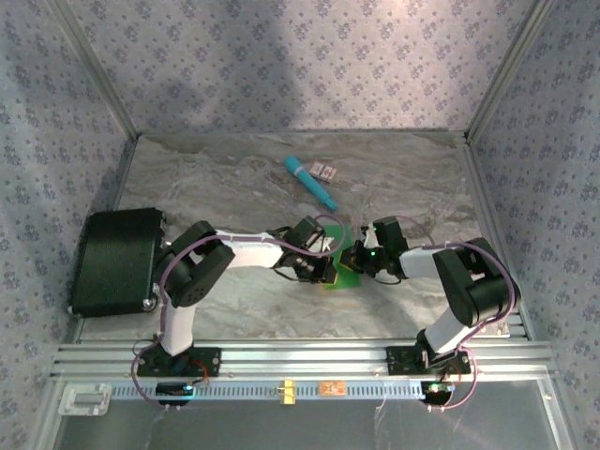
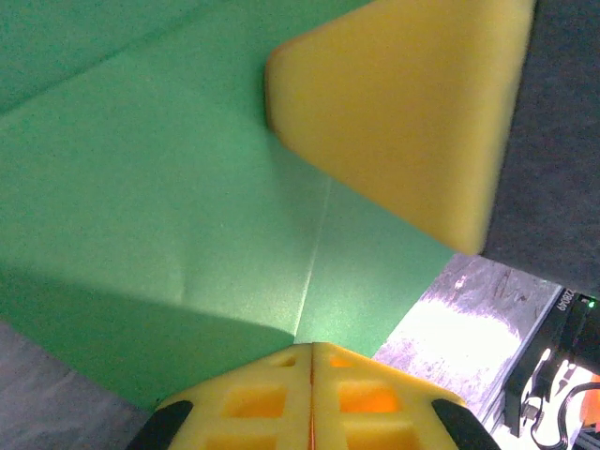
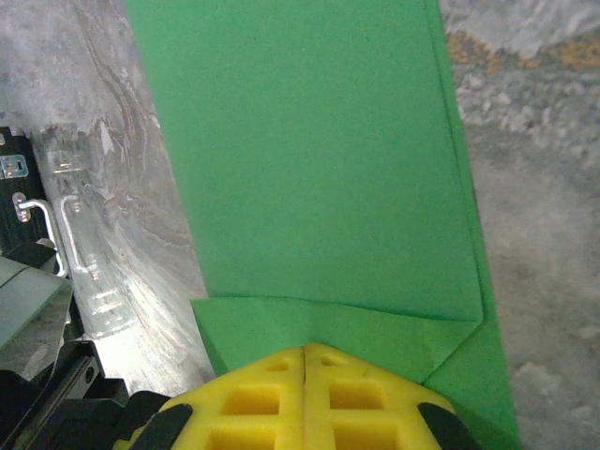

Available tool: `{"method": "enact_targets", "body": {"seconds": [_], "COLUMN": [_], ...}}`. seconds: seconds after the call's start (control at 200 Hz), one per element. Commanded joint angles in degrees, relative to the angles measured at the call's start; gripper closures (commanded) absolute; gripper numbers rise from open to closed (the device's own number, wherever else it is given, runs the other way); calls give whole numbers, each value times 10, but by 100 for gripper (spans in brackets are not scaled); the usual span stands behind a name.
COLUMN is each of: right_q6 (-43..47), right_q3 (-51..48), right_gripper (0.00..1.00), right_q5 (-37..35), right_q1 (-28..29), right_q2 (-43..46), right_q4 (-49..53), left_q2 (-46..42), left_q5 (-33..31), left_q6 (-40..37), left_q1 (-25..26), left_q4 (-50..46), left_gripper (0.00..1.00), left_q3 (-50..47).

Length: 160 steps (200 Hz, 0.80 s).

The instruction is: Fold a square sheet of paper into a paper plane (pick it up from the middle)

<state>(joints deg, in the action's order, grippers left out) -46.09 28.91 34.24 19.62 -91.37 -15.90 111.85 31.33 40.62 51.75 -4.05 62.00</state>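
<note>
The creased sheet of thin bright green paper (image 1: pixel 343 276) is held on the near side of the teal cylindrical stick (image 1: pixel 310 182), apart from it. It is clamped by the closed left gripper (image 2: pixel 311 349) and by the closed right gripper (image 3: pixel 305 349).

Over the table (image 1: pixel 234 187) now: a grey marbled top, pale veins running across it. Far side, just past centre, a teal cylindrical stick (image 1: pixel 310 182) lies flat and slanted, its lighter end pointing away toward the back. Just beside that end sits a small pink-and-white card (image 1: pixel 324 172), close to the stick, and whether they touch I cannot tell. Hard against the left edge, toward the front, a black case (image 1: pixel 114 262) rests with rounded corners. Mid-table there is a green paper sheet (image 1: pixel 345 272), creased, low over the marble; whether it lies on the surface is unclear. Along the near edge run aluminium rails (image 1: pixel 300 356).
</note>
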Motion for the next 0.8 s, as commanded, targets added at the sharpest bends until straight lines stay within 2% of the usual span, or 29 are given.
{"method": "enact_targets", "body": {"seconds": [0.0,0.795], "right_q6": [3,1], "right_q3": [-16,-17], "right_gripper": [100,100], "right_q5": [-44,-45], "right_q1": [-9,-6], "right_q2": [-9,-7], "right_q4": [48,48], "left_q2": [-12,-31], "left_q5": [15,28], "left_q6": [2,1], "left_q1": [1,8], "left_q4": [-10,-22], "left_gripper": [91,93], "left_q3": [-17,-64]}}
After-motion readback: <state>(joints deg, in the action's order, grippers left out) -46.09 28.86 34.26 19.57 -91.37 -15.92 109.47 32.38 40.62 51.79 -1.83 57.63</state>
